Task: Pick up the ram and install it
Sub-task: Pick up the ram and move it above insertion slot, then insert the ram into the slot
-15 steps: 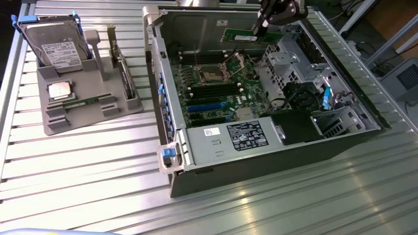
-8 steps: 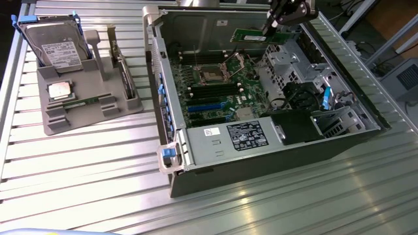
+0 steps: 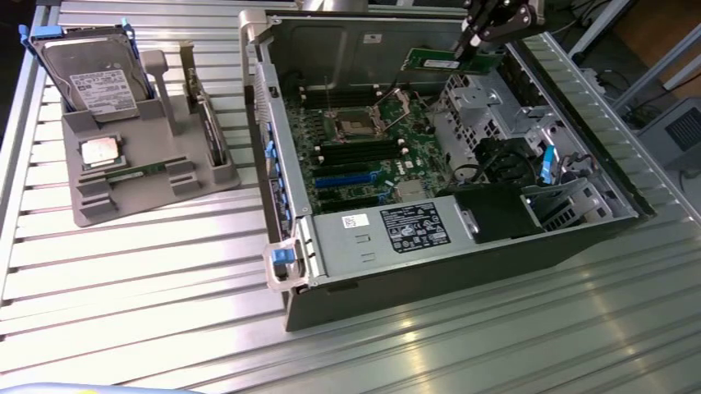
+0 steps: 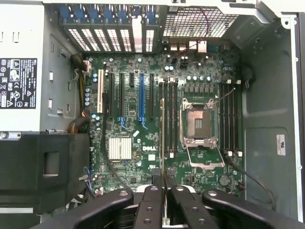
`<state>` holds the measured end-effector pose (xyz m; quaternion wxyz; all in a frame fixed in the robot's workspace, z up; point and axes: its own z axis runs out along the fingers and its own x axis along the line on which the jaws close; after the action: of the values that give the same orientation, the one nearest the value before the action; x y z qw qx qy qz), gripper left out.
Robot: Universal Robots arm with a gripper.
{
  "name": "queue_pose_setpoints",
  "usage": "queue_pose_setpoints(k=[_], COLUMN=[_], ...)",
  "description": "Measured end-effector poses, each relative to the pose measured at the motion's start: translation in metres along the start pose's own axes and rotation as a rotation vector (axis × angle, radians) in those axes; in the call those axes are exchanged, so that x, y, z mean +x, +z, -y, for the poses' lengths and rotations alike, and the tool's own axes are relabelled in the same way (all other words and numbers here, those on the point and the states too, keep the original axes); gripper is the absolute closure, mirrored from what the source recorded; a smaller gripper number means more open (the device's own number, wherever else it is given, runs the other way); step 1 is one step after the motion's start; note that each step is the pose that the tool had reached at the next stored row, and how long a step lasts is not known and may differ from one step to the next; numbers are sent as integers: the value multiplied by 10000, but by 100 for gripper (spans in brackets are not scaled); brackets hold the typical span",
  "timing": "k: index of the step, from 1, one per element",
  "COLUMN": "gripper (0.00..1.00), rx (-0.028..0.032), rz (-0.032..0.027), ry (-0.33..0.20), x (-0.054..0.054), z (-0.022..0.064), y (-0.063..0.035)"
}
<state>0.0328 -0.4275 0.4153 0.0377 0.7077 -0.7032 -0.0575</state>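
My gripper [image 3: 469, 51] hangs over the far right of the open computer case [image 3: 287, 164], shut on the ram [image 3: 436, 61], a slim green stick that juts toward the exterior view's left. In the wrist view the black fingers [image 4: 151, 205] pinch that ram [image 4: 163, 138], seen edge-on as a thin line above the motherboard [image 4: 128, 167]. The line runs along the dark memory slots [image 4: 169, 114] beside the empty CPU socket [image 4: 196, 123]. A second, alike ram [image 3: 139, 173] lies in the grey holder [image 3: 213, 176] at the exterior view's left.
The grey holder also carries a silver hard drive [image 3: 97, 72] standing upright and a square CPU chip [image 3: 101, 152]. Inside the case are the power supply [image 3: 405, 226], drive cages [image 3: 547, 205] and loose cables [image 4: 248, 179]. The case walls rise around the board.
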Motion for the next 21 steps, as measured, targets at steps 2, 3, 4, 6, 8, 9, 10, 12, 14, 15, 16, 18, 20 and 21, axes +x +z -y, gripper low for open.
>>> queue_pose_setpoints(k=[2,3,4,6,8,9,10,12,14,15,16,18,20,21], gripper=[87,87,87,87,87,87,87,87,87,87,87,87,87,87], rx=[-1,-1,-2,-2,-7,-10,-13,-18,-20,-20,-20,-20,-19,-20], rz=[0,0,-1,0,1,-1,0,0,-1,-2,-1,0,0,0], ry=[0,0,0,0,0,0,1,1,1,1,1,0,0,1], x=[0,0,1,1,1,2,2,3,3,3,3,3,3,3], z=[55,81,102,147,185,196,203,212,215,215,215,215,215,215], y=[-7,-10,-12,-15,-5,6,17,33,48,48,49,50,50,50])
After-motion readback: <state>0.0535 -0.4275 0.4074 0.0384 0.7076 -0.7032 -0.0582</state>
